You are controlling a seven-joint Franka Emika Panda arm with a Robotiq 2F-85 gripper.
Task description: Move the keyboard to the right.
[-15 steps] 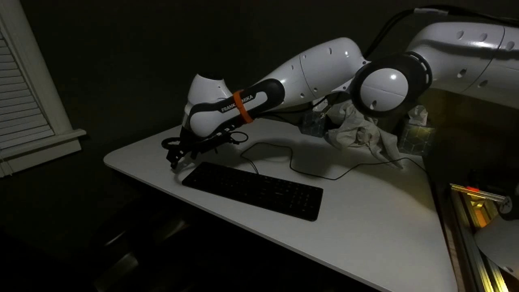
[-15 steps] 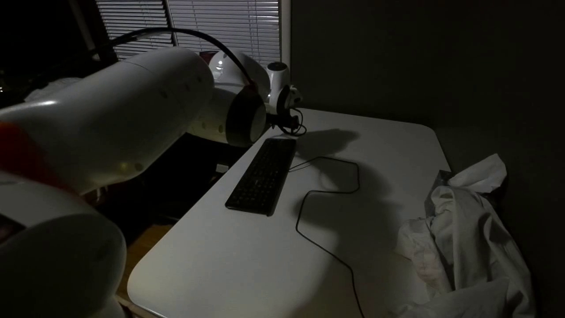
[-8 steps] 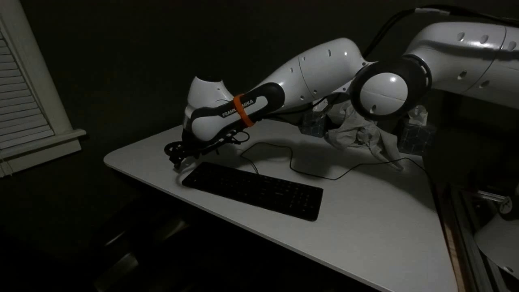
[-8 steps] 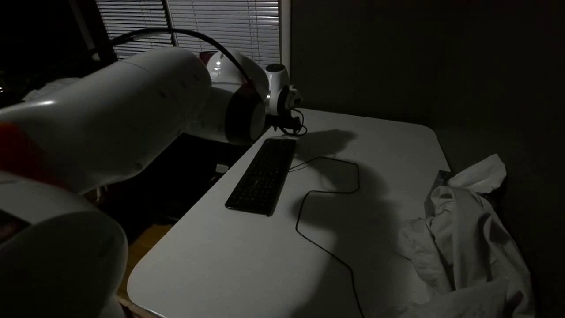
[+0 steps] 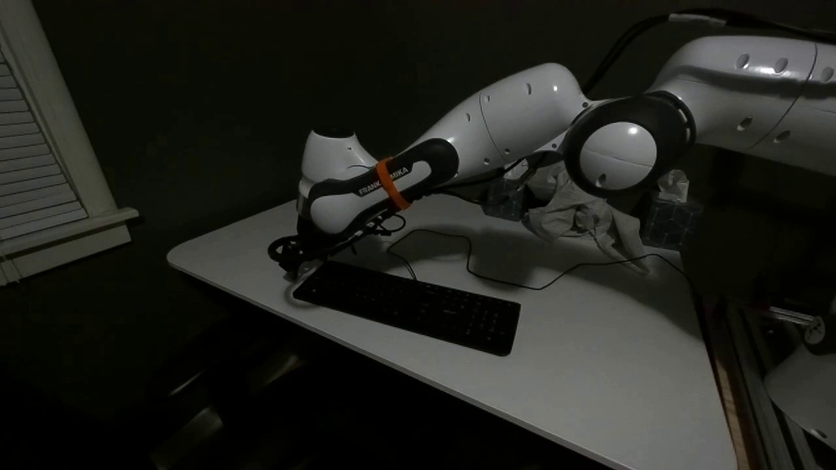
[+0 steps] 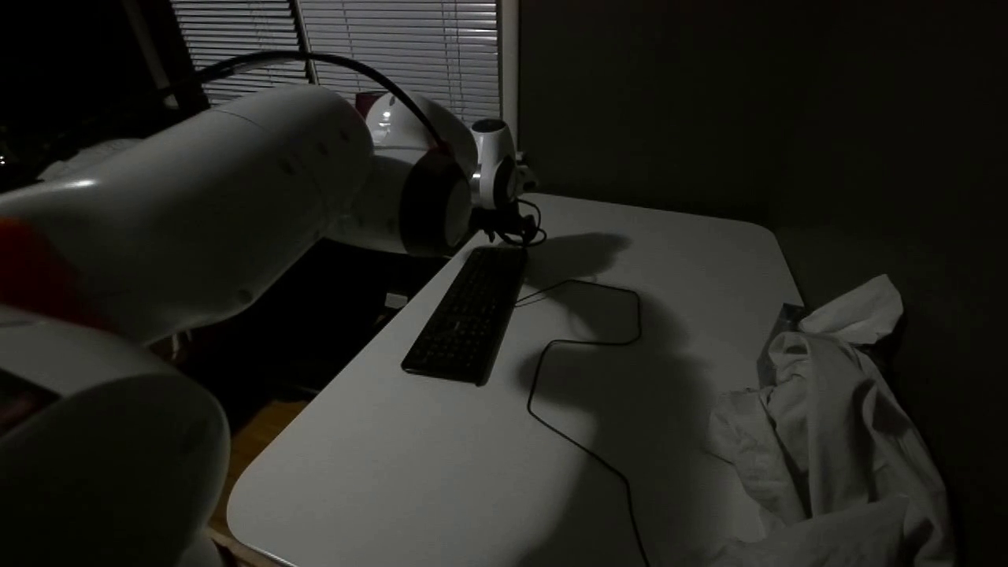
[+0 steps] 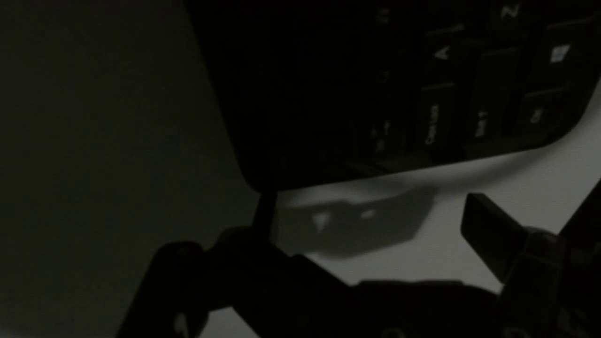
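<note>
The long black keyboard [image 5: 411, 307] lies flat on the white table [image 5: 588, 365]; it also shows in an exterior view [image 6: 468, 315] and the wrist view [image 7: 399, 103]. Its thin dark cable [image 5: 469, 254] runs back across the table. My gripper [image 5: 292, 269] is low over the table at the keyboard's end farthest from the robot base. In the wrist view the gripper [image 7: 371, 211] is open and empty, its fingers spread along the short edge by Caps Lock and Shift. The left finger's tip overlaps the keyboard corner there; I cannot tell whether it touches.
A crumpled whitish cloth [image 5: 581, 215] and patterned tissue boxes [image 5: 673, 219] stand at the table's back; the cloth [image 6: 827, 441] also shows in an exterior view. The table's front edge [image 5: 392, 372] runs close along the keyboard. The room is dark.
My gripper has moved slightly down and toward the keyboard's end. The keyboard and cable have not moved. The yellow light at the right of an exterior view has gone out.
</note>
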